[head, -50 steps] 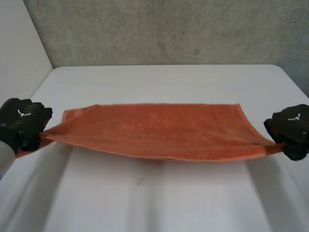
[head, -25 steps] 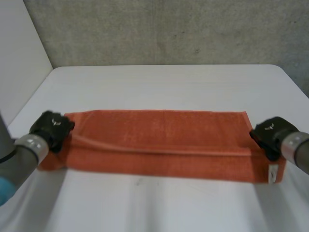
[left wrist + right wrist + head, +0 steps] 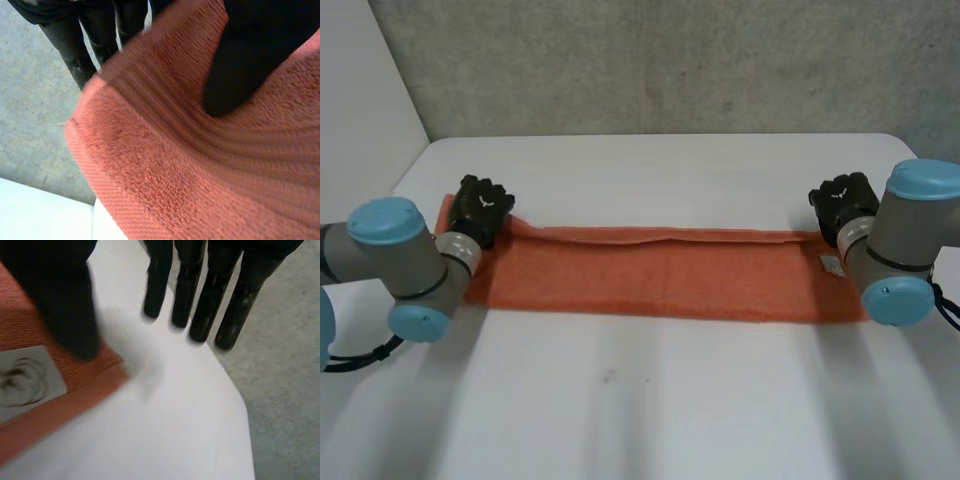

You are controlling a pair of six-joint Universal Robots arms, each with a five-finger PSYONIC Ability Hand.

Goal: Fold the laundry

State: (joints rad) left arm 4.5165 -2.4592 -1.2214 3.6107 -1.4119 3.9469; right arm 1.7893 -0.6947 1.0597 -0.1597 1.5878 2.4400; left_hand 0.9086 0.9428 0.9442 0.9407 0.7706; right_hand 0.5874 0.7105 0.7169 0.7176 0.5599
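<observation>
Orange terry towel (image 3: 660, 275) lies as a long, narrow band across the middle of the white table (image 3: 650, 420). It runs from near the left edge to near the right edge, doubled lengthwise, with the upper layer's rim slightly rumpled along the far long side.

The left hand (image 3: 483, 205) sits at the towel's far left corner. In its wrist view the thumb (image 3: 240, 70) bears down on the ribbed hem while straight fingers (image 3: 80, 45) show past the cloth's edge on the other side. I read that as the corner pinched between thumb and fingers.

The right hand (image 3: 842, 200) is at the far right corner. Its fingers (image 3: 200, 295) are straight and spread over bare table beyond the cloth, holding nothing. Its thumb (image 3: 65, 300) hangs over the corner beside a pale sewn label (image 3: 25, 380), and I cannot tell whether it presses there.

As for handling, the towel looks light, thick-piled and wholly limp. It will sag between any two held points and keep no shape of its own, but the looped pile should give good friction, so a pinch is unlikely to slip. The woven hems at the short ends look flatter and firmer than the pile and are probably the best places to take hold. Both layers need to be caught together at each corner, since taking only the top one would peel the fold open. A cross fold likely remains, and lifting one short end by both its corners should keep the edges square.
</observation>
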